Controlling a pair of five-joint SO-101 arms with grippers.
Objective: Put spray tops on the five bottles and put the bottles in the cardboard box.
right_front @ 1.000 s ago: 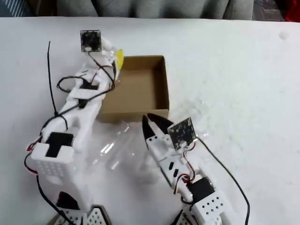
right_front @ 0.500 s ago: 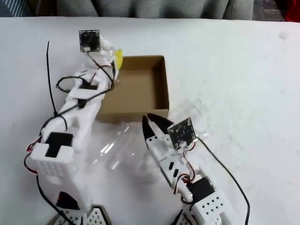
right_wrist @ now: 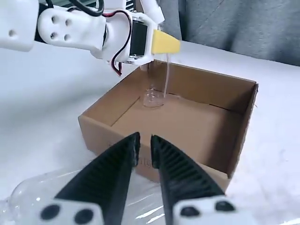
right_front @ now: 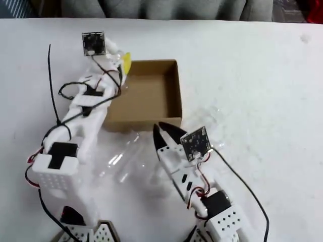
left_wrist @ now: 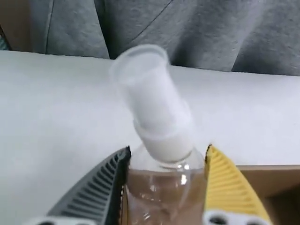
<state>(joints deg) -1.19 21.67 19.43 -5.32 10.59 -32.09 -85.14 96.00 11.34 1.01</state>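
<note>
My left gripper (left_wrist: 164, 161), with one grey and one yellow finger, is shut on a clear bottle (left_wrist: 159, 192) that wears a white spray top (left_wrist: 152, 105). In the high view this left gripper (right_front: 122, 63) hangs over the far left corner of the open cardboard box (right_front: 151, 98). The right wrist view shows the held bottle (right_wrist: 154, 91) upright with its base on the box (right_wrist: 187, 122) floor. My right gripper (right_wrist: 144, 143), black-fingered, sits just outside the box's near wall, almost shut with nothing in it. A clear bottle (right_front: 121, 156) lies on the table between the arms.
More clear bottles (right_front: 212, 118) lie on the white table to the right of the box. One lying bottle (right_wrist: 33, 194) rests close beside my right gripper. Grey cloth hangs behind the table's far edge (left_wrist: 197, 28). The table's far right corner is bare.
The left arm's wrist has shifted slightly to the left with the bottle still held. The right arm has not moved.
</note>
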